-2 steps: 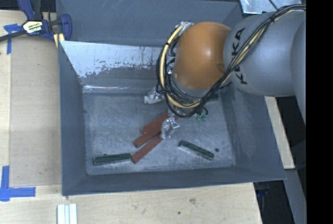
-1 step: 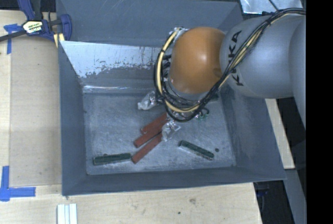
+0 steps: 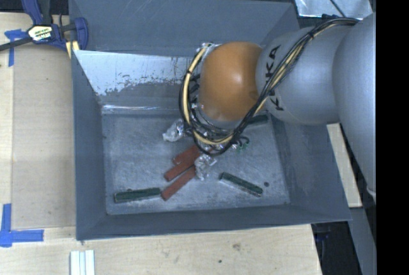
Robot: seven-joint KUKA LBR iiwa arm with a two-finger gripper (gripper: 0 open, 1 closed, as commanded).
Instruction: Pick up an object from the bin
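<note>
Pincer sits low at mid-bin, directly over the red-brown sticks. You can't tell whether it's clenched or released. A silvery crumpled scrap lies just left.

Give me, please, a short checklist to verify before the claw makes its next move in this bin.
1. Claw is down in the bin, at the red-brown strips: ok.
2. Claw already holds something: cannot tell.
3. Right green stick lies apart from the claw: ok.
4. Left green stick lies well clear, near the front wall: ok.
5. Crumpled silver scrap lies close beside the wrist and might be pushed: not ok.
</note>
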